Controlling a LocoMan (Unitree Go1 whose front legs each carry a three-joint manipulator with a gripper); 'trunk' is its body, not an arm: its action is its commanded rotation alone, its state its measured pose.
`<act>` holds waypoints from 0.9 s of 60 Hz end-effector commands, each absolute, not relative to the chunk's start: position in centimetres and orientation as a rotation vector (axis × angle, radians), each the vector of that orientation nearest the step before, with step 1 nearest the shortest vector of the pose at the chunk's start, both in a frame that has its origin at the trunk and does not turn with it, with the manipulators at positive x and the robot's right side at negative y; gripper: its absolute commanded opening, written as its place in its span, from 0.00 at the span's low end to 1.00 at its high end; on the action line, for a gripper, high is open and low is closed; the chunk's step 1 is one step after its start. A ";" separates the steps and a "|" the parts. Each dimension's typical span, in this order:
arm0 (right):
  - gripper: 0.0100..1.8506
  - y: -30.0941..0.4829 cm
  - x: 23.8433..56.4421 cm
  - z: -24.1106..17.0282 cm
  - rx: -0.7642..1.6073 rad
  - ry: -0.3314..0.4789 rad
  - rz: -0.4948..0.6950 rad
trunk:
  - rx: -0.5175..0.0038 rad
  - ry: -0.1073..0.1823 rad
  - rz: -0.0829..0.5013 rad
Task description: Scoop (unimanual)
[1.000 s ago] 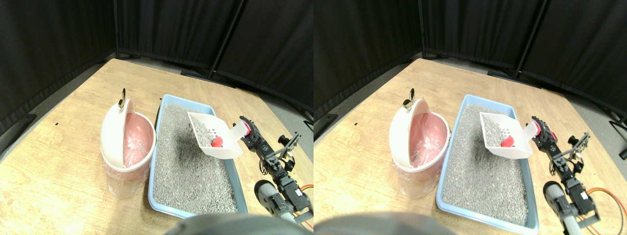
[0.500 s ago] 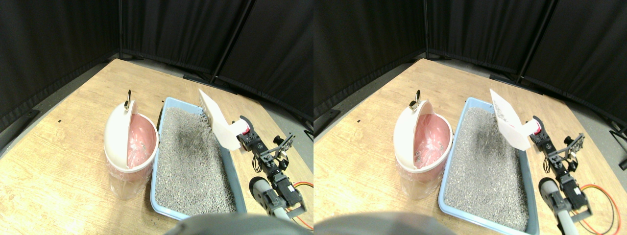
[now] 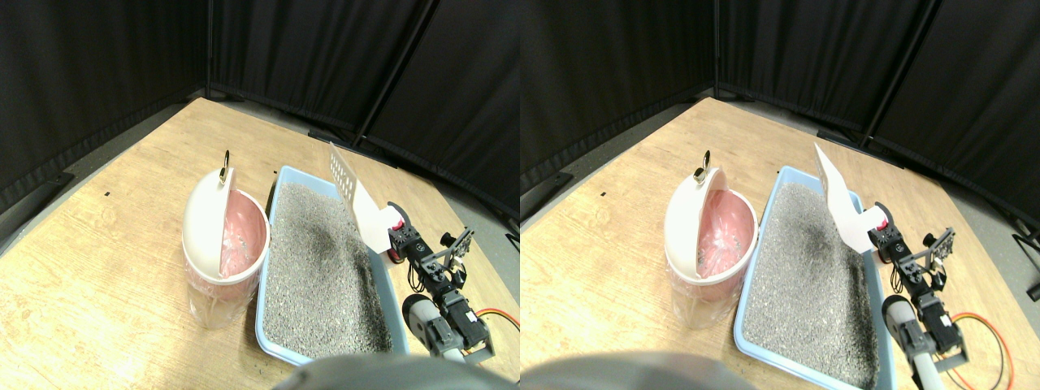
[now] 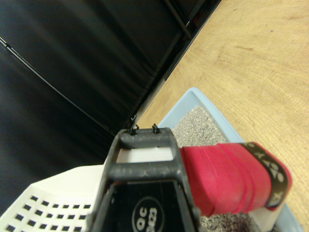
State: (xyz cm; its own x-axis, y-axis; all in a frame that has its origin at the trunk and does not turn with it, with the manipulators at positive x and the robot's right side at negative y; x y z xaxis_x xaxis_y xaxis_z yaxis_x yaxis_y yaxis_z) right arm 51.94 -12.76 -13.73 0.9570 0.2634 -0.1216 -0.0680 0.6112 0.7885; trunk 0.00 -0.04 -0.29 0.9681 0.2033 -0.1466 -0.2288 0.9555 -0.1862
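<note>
The white slotted plastic scoop point(image 3: 355, 197) stands tilted on edge at centre frame in the stereo view, its perforated blade raised above the far right rim of the light-blue rectangular litter tray point(image 3: 269, 244). The red-wrapped scoop handle point(image 3: 396, 226) points down and right toward the right gripper point(image 3: 400, 240). In the wrist view the same red-wrapped handle point(image 4: 227, 178) lies directly beside the dark jaw frame, with the slotted white blade point(image 4: 53, 203) at lower left. The jaws clamp the handle.

The tray is filled with grey granular litter point(image 3: 321, 268); a darker patch shows in its upper-middle area. A corner of the tray point(image 4: 203, 99) and its litter also appear at centre in the wrist view.

Left of the tray, just beside its rim, stands the white round bin point(image 3: 213, 280) with a pink bag liner point(image 3: 244, 236). Its white domed lid point(image 3: 205, 223) is tipped up on edge. The tray and bin rest on the light wooden floor panel point(image 3: 97, 268), with black curtains point(image 3: 106, 65) across the upper frame.
</note>
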 end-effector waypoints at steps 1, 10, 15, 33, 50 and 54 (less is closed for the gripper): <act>0.02 -12.1 52.2 -12.9 1.008 0.220 0.218 | -0.210 0.126 0.239; 0.02 -11.9 52.5 -13.0 1.089 0.237 0.231 | -0.209 0.127 0.240; 0.02 -11.7 52.6 -13.0 1.176 0.253 0.214 | -0.206 0.128 0.240; 0.02 -11.9 52.9 -12.8 1.157 0.230 0.217 | -0.203 0.130 0.237; 0.02 -12.4 52.8 -12.4 0.886 0.108 0.260 | -0.205 0.131 0.243; 0.02 -12.7 52.9 -12.0 0.773 0.053 0.279 | -0.206 0.131 0.244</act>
State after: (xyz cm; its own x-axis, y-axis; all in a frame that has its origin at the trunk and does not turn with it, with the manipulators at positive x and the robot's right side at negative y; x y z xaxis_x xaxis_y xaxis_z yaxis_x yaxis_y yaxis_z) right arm 52.69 -12.64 -13.25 0.9620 0.2690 -0.0457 -0.1513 0.6651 0.7313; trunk -0.04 0.02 -0.30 0.9674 0.2063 -0.1470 -0.2317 0.9551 -0.1845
